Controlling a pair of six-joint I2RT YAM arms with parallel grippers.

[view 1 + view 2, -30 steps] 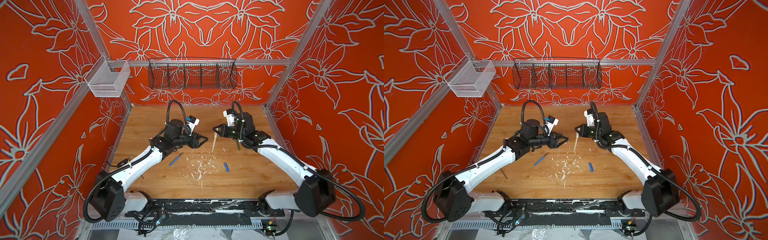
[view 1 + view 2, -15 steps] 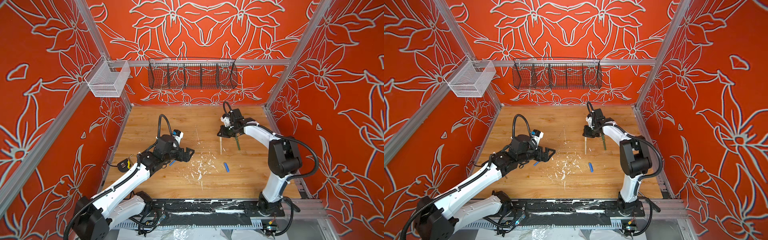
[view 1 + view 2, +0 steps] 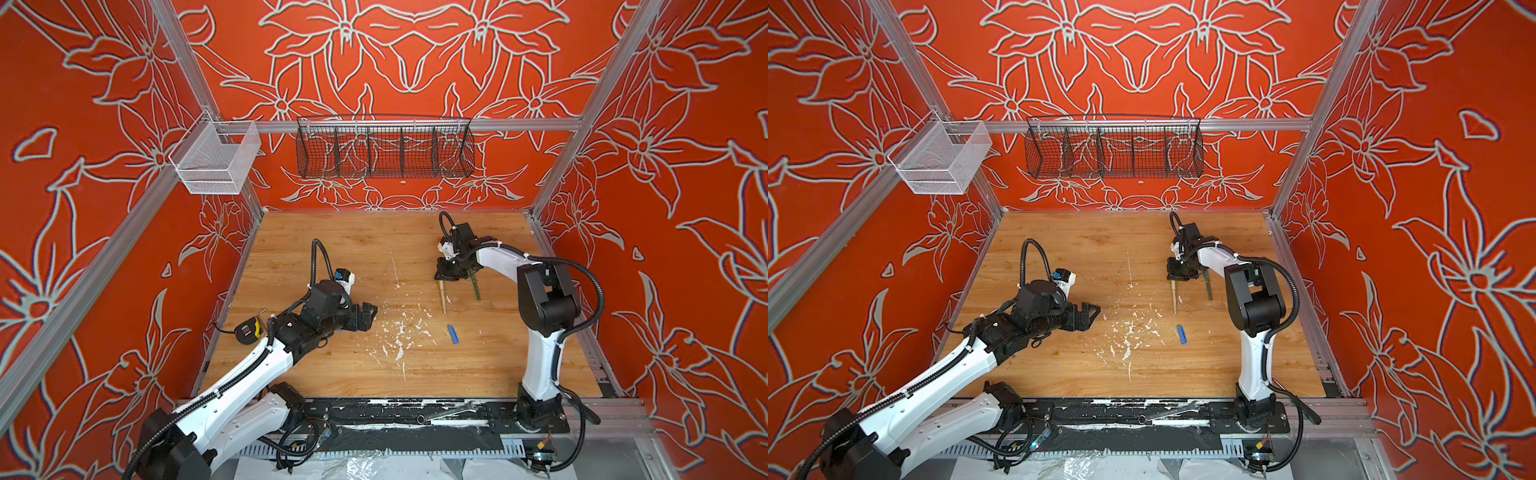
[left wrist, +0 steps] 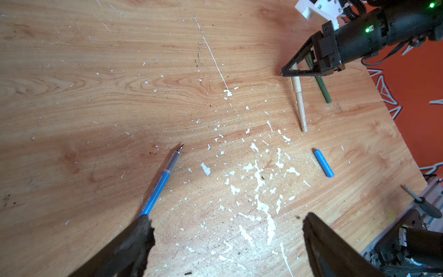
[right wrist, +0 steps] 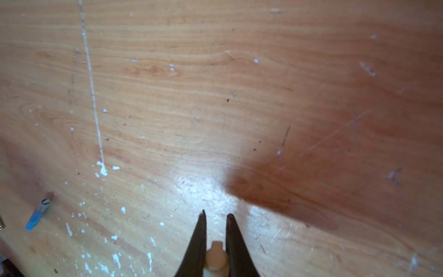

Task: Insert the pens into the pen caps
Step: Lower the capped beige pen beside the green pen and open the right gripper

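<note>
Orange floral walls box in the wooden table [image 3: 415, 374] on three sides, so the front edge is the only open one. Wood's scuffed, with white flecks [image 3: 399, 332] scattered around the middle. The biggest stretches of bare wood are along the back wall and in the wide gap between the two grippers. Small black-and-yellow gadget [image 3: 248, 331] sits right at the left edge.

Left gripper [image 3: 371, 318] is spread wide, well above the blue pen [image 4: 159, 183]. That pen lies flat with its tip pointing away, and in the left wrist view its tail runs right up to one finger [image 4: 134, 239]. Blue cap [image 3: 453, 334] lies well apart from it, right of the flecks.

Right gripper [image 3: 446, 276] is clamped on the thicker end of the beige pen [image 3: 443, 297], which points toward the front — olive green pen [image 3: 476, 289] lies just beside it.

Black wire basket [image 3: 384, 147] hangs on the back wall and a white mesh basket [image 3: 216, 160] on the left — only wall pattern shows through both.
</note>
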